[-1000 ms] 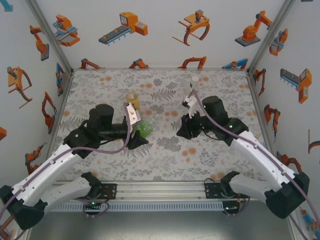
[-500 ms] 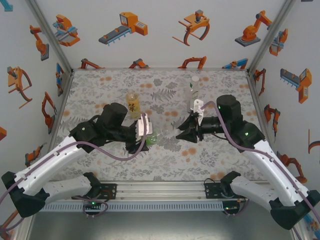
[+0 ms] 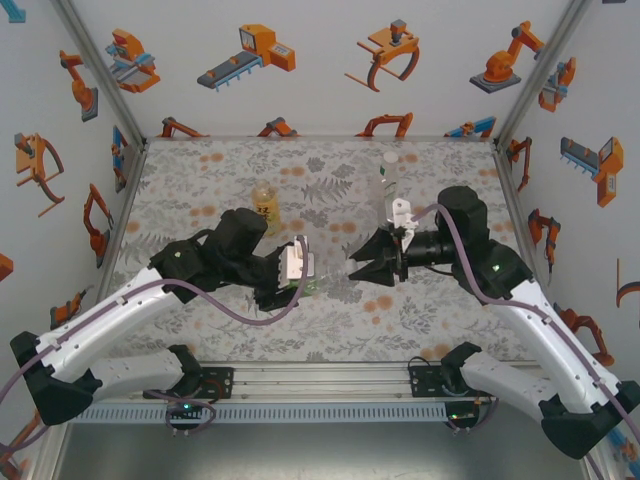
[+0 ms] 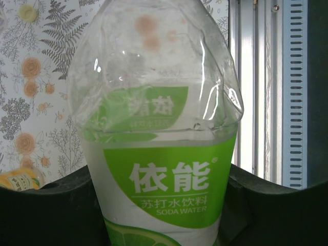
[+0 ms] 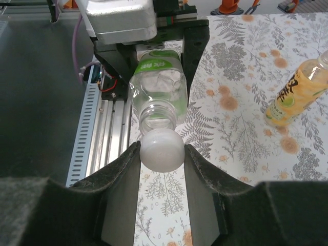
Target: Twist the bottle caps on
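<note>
bottle cap (image 5: 162, 148), small, white and dome-topped, clamped between the two fingers of the right gripper (image 3: 362, 268), right at the open mouth of the green-labelled bottle (image 5: 158, 84), touching the rim or just short of it; impossible to tell which. judged light, stiff and smooth, so prone to slip or cock sideways; best held by its side wall, as now, square to the neck.

green-labelled bottle held off the table (image 3: 200, 180), tilted upward between the two arms, neck toward the right arm, clasped around its labelled body by the left gripper (image 3: 296, 272), fingers closed tight on it. thin clear plastic, shoulder visibly dented and creased in the left wrist view, apparently empty or nearly so: light, soft, easy to crush, likely to twist in the grip under a turning load. wants a hold on the body at the label, firm but not collapsing, never on the crumpled shoulder.

label: bright green band, white characters 依能, below them 苏打水饮料 and "soda water"; same characters mirrored through the far side of the plastic.

further back, upright on the table: amber bottle (image 3: 264, 203) with a yellow label, dark writing too slanted to read, and clear bottle (image 3: 388, 178) beyond the right gripper, pale top in place by the look of it.
</note>
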{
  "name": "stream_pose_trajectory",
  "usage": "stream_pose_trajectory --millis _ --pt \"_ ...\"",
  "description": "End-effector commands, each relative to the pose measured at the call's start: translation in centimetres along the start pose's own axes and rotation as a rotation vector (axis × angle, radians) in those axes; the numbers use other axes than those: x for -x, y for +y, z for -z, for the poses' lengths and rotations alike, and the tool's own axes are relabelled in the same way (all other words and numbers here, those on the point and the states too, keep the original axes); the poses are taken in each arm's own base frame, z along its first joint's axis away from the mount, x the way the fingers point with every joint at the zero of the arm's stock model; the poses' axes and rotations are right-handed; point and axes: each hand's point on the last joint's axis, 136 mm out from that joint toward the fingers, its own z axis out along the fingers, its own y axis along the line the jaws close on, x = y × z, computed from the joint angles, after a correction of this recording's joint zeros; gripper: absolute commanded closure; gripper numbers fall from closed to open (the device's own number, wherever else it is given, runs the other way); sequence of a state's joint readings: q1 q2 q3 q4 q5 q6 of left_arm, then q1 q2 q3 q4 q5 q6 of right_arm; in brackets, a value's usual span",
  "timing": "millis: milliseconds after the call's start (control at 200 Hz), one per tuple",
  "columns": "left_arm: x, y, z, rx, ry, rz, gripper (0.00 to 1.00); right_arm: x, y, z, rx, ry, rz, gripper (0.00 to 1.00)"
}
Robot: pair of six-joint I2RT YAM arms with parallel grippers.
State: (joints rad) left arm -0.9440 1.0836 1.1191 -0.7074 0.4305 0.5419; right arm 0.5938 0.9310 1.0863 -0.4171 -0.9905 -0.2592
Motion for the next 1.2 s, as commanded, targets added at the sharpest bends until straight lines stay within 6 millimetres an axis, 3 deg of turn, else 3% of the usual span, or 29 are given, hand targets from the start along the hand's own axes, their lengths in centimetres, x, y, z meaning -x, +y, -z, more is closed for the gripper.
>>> stream_pose_trajectory --millis 0,656,1192 --pt "1.4 -0.1 0.5 -0.011 -0.033 -0.039 0.96 2.0 0.7 -0.1 0.034 -0.054 0.058 0.98" --pt "1.9 -0.5 0.4 -0.027 -0.053 -0.051 0.96 0.2 -0.1 -1.4 0.007 -0.006 0.018 0.98" --pt "1.8 0.0 0.6 0.013 -0.053 -0.039 0.96 0.2 1.2 -1.5 0.063 0.007 0.017 1.00"
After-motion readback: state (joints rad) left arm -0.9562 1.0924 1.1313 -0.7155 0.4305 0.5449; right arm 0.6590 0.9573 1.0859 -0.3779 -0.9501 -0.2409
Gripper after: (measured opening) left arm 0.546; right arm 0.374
